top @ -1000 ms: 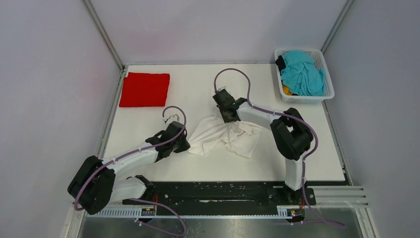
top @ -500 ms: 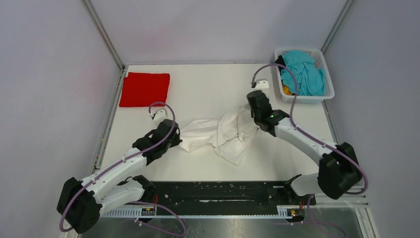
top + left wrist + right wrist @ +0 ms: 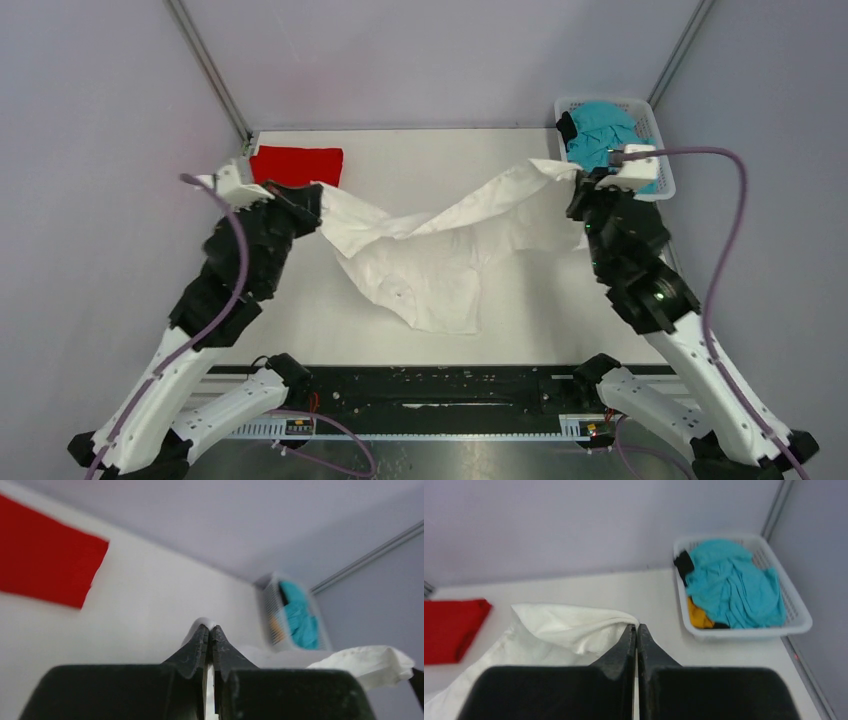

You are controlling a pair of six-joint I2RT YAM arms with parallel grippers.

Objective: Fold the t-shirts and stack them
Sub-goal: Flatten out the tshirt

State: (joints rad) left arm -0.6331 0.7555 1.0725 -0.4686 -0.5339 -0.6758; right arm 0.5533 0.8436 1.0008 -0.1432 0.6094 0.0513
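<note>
Running along the near edge of the table (image 3: 430,165) is a black rail (image 3: 440,385) that carries both arm bases. Beyond it the tabletop is a flat white sheet with a pale rim.

Above the middle of the surface the white t-shirt (image 3: 430,270) hangs spread between the two arms. The left gripper (image 3: 312,203) has its fingers pressed together on the shirt's left end, and the right gripper (image 3: 578,185) pinches the right end the same way. The cloth sags in a loose, creased curve between them. Whether its lowest fold touches the tabletop cannot be told.

In the far left corner the red t-shirt (image 3: 297,165) lies folded into a flat rectangle on the table. At the far right edge stands a white slotted basket (image 3: 744,630) holding a crumpled teal t-shirt (image 3: 734,585), with an orange one (image 3: 699,615) beneath it and a dark one (image 3: 683,562) at its left side.

Plain lilac-grey walls close in the table on the left, right and far sides. Grey metal posts (image 3: 205,65) rise slanting from the two far corners.
</note>
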